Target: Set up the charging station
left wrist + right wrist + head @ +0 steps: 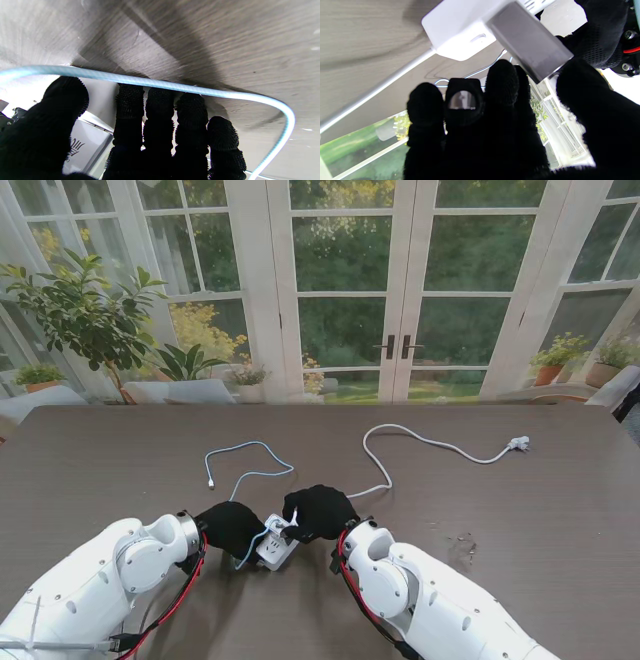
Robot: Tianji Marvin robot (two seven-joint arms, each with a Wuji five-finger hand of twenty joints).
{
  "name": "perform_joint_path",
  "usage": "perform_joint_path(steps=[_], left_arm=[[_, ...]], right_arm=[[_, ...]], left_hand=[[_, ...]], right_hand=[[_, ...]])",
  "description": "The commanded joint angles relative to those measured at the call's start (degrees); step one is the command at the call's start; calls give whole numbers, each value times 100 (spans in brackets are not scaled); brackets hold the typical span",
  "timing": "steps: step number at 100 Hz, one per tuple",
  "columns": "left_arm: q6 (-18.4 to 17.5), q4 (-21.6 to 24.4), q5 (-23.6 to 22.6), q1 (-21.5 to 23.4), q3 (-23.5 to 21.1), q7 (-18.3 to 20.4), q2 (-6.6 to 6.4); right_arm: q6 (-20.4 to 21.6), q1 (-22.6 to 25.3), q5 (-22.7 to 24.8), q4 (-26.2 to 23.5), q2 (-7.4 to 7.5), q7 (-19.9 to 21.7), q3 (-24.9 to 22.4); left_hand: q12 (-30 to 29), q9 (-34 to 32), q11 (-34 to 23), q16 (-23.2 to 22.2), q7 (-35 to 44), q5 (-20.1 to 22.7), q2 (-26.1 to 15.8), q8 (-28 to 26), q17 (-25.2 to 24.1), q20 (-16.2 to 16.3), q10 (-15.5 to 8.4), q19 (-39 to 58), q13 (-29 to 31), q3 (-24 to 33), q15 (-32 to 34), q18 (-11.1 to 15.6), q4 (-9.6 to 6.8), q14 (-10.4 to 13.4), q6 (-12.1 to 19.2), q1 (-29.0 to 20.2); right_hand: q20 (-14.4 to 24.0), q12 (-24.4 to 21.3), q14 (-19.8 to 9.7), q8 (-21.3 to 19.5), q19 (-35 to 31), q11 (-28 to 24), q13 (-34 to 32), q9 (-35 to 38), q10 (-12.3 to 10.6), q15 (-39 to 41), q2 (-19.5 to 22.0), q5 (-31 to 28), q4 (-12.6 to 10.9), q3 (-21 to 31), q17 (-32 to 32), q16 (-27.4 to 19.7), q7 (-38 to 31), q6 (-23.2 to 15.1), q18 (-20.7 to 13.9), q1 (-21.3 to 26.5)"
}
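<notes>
Mid plug-in: white square power strip [276,548] on dark wood desk [520,510], steadied by left hand [232,527], right hand [318,511] apparently pinching grey charger block [530,42]; next, press home.

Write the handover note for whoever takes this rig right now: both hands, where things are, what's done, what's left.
Left hand: by the white power strip, fingers against it; a firm grip cannot be confirmed. The light blue cable runs past its fingertips.
Right hand: shut on a grey charger block, held at the power strip; whether it is seated is unclear.
The power strip's white cord trails to the right, its plug lying loose on the table.
The blue cable's far end lies free.
Left: confirm the charger is seated.
</notes>
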State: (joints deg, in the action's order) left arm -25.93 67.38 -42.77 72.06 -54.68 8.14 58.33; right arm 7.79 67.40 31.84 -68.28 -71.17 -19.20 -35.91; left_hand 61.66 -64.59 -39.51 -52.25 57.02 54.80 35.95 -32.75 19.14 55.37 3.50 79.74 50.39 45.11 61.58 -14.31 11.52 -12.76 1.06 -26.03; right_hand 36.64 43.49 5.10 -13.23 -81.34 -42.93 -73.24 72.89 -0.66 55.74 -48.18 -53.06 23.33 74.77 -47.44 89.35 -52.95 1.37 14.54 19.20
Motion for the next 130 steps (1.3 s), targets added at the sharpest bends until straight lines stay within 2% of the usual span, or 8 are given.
perform_joint_path(steps=[1, 12, 22, 28, 32, 77, 112, 130], left_arm=[[66, -35, 47, 6, 21, 154, 60], [87, -41, 94, -13, 28, 185, 63], [83, -65, 118, -34, 40, 179, 69], [80, -74, 126, -47, 49, 185, 69], [79, -80, 132, -57, 56, 189, 69], [4, -629, 396, -486, 621, 61, 137], [-137, -1061, 615, -794, 1092, 27, 180], [-156, -1025, 591, -764, 1083, 88, 153]], right_arm=[[35, 76, 2, -60, -31, 98, 51], [65, 91, -7, -49, -35, 86, 59], [88, 110, -14, -53, -35, 82, 59], [98, 127, -23, -72, -31, 91, 51], [102, 140, -33, -89, -29, 98, 45], [105, 216, -71, -222, 30, 233, -51], [122, 159, -118, -281, 149, 597, -212], [89, 150, -176, -308, 161, 643, -336]], left_hand=[[-49, 198, 62, -7, -146, 162, -1086, -139, -157, 157, 100, 87, -145, -236, -635, -172, -423, -315, -99, 468], [-48, 207, 65, -13, -176, 156, -1140, -172, -181, 170, 118, 85, -163, -376, -638, -192, -418, -339, -117, 538], [-49, 225, 72, -14, -222, 137, -1165, -197, -195, 184, 130, 78, -176, -510, -650, -201, -428, -346, -140, 556], [-52, 250, 85, -14, -247, 135, -1180, -208, -217, 189, 137, 64, -196, -583, -663, -194, -435, -350, -144, 559], [-53, 251, 88, -14, -257, 136, -1171, -213, -223, 191, 144, 60, -198, -603, -668, -195, -440, -353, -147, 548], [-77, 260, 129, -18, -374, 98, -1341, -269, -238, 215, 185, 39, -221, -761, -702, -212, -517, -387, -195, 478], [-68, 314, 131, -21, -511, 23, -1323, -266, -264, 224, 153, 28, -270, -738, -703, -139, -547, -346, -170, 431], [-63, 327, 116, -19, -516, 26, -1182, -289, -256, 226, 140, 31, -267, -644, -700, -132, -540, -322, -151, 386]], right_hand=[[67, -9, 7, -140, -249, 5, -168, -55, 12, -55, 46, -134, -118, 46, 29, -5114, -458, -696, -4, -160], [70, -21, 12, -164, -245, -5, -162, -118, 14, -101, 76, -121, -159, 48, 44, -5112, -378, -635, -4, -227], [80, -43, 29, -349, -206, -27, -157, -307, 45, -269, 132, -62, -400, 43, 145, -5136, -50, -528, 6, -438], [100, -73, 42, -992, -169, -53, -160, -469, 69, -478, 295, -20, -1027, 17, 208, -5135, 393, -384, -9, -652], [101, -72, 60, -1118, -160, -62, -151, -502, 74, -527, 311, 6, -1143, 22, 228, -5143, 452, -351, -10, -683], [106, -92, 63, -1206, -96, -75, -62, -854, 128, -725, 182, 403, -1103, -193, 389, -5134, 680, -6, -19, -1041], [151, -101, 205, -918, 317, -136, 981, -2241, 248, -841, 121, 1712, -1059, -430, 1138, -5081, 1365, 517, -21, -1402], [189, -164, 225, -786, 440, -196, 1279, -2668, 275, -787, 588, 2063, -1067, -701, 1267, -5130, 1399, 515, -47, -1693]])
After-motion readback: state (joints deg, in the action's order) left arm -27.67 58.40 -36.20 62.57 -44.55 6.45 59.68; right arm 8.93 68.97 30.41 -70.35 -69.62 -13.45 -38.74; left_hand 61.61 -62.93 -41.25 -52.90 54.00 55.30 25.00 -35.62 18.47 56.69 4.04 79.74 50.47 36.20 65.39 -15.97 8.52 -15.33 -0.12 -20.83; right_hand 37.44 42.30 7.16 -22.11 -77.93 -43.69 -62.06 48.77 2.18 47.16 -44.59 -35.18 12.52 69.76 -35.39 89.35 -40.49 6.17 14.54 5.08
